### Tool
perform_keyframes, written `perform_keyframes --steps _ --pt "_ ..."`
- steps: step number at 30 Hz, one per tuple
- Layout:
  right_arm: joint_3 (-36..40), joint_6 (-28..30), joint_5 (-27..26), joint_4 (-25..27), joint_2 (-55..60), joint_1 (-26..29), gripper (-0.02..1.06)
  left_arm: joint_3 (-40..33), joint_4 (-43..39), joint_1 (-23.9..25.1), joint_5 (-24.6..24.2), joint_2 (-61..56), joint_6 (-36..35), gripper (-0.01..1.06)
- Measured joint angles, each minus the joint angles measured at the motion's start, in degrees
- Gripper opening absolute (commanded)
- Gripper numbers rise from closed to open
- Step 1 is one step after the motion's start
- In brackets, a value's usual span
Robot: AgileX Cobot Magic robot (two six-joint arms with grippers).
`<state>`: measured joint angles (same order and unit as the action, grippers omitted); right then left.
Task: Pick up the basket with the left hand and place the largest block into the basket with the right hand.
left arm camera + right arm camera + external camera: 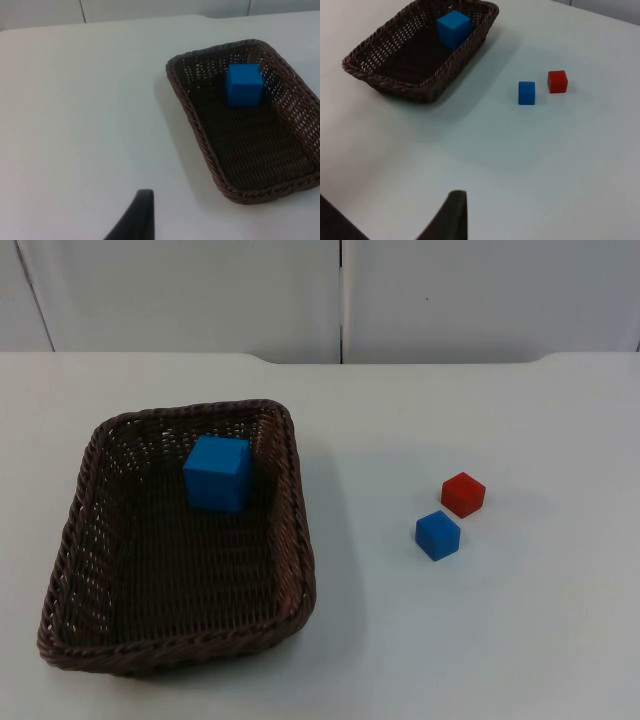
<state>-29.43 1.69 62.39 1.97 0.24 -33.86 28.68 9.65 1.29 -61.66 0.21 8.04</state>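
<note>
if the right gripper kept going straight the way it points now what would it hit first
Probably bare white table. From the right wrist view, a black fingertip aims at open surface; the small blue block and red block lie beyond, the basket off to one side. Depth is unclear.

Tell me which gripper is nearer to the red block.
Right, as far as the wrist views show. The right gripper is on the red block's side of the basket. The left gripper is on the basket's other side, so the basket lies between them.
</note>
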Motion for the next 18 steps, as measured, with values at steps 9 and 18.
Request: perform_keyframes --steps 9,18 --pt "0.0 0.0 0.0 0.0 0.0 10.4 1.05 0.0 0.0 0.0 -0.1 0.0 0.0 1.05" --pt "0.0 0.0 -0.1 0.0 0.0 19.4 1.05 0.0 0.0 0.0 -0.1 0.0 0.0 1.05"
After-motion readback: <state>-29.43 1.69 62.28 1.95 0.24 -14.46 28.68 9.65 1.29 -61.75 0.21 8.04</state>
